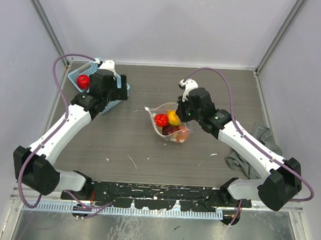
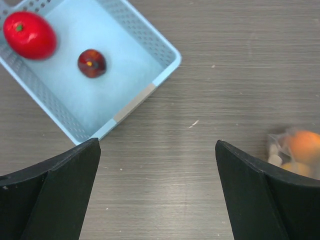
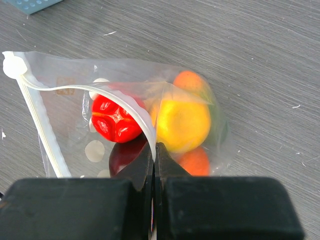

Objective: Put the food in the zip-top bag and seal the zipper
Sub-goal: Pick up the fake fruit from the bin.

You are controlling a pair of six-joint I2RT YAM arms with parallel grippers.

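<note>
The clear zip-top bag [image 1: 171,123] lies mid-table, its mouth held open, with red, yellow, orange and dark red toy fruits inside [image 3: 182,122]. My right gripper [image 3: 155,147] is shut on the bag's upper mouth edge, pinching the white zipper strip [image 3: 125,102]; in the top view it sits at the bag's right side [image 1: 189,112]. My left gripper [image 2: 157,165] is open and empty above bare table, just beside the light-blue basket [image 2: 145,45]. A red fruit [image 2: 29,35] and a dark red fruit [image 2: 91,63] lie in the basket.
The basket stands at the back left [image 1: 76,75], partly under my left arm. A grey cloth [image 1: 253,152] lies at the table's right edge. Grey walls enclose the table on three sides.
</note>
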